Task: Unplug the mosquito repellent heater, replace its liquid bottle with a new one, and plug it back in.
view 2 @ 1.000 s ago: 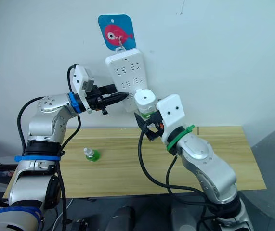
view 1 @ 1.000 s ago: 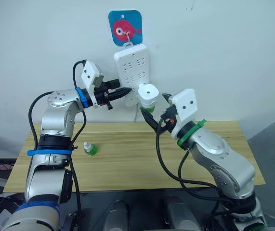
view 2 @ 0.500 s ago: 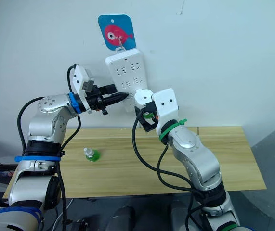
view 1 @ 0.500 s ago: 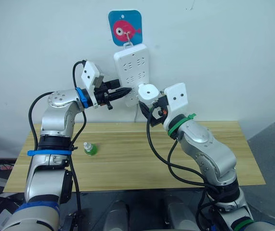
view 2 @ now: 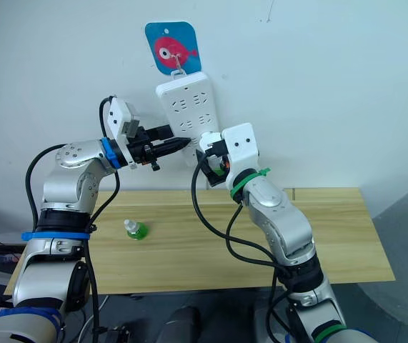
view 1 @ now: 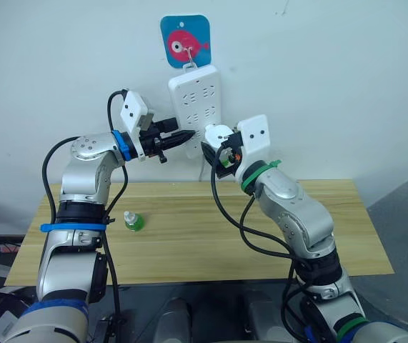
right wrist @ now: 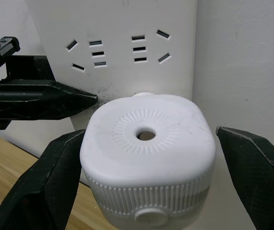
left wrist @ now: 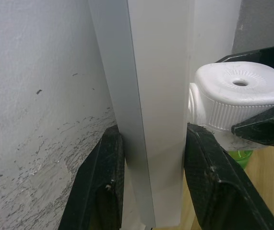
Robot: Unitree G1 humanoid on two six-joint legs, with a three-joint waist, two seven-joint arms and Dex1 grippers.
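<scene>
The right end effector (right wrist: 148, 143) sits wide open around the heater (view 1: 215, 134) (plugged low on the power strip (view 1: 196, 93)), while the left end effector (left wrist: 148, 191) grips the strip's edge.

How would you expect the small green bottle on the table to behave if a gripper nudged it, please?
The green bottle looks small and squat with a narrow white neck, so it is probably light and would slide on the smooth wooden table. Its rounded body suggests it could roll if tipped.
</scene>
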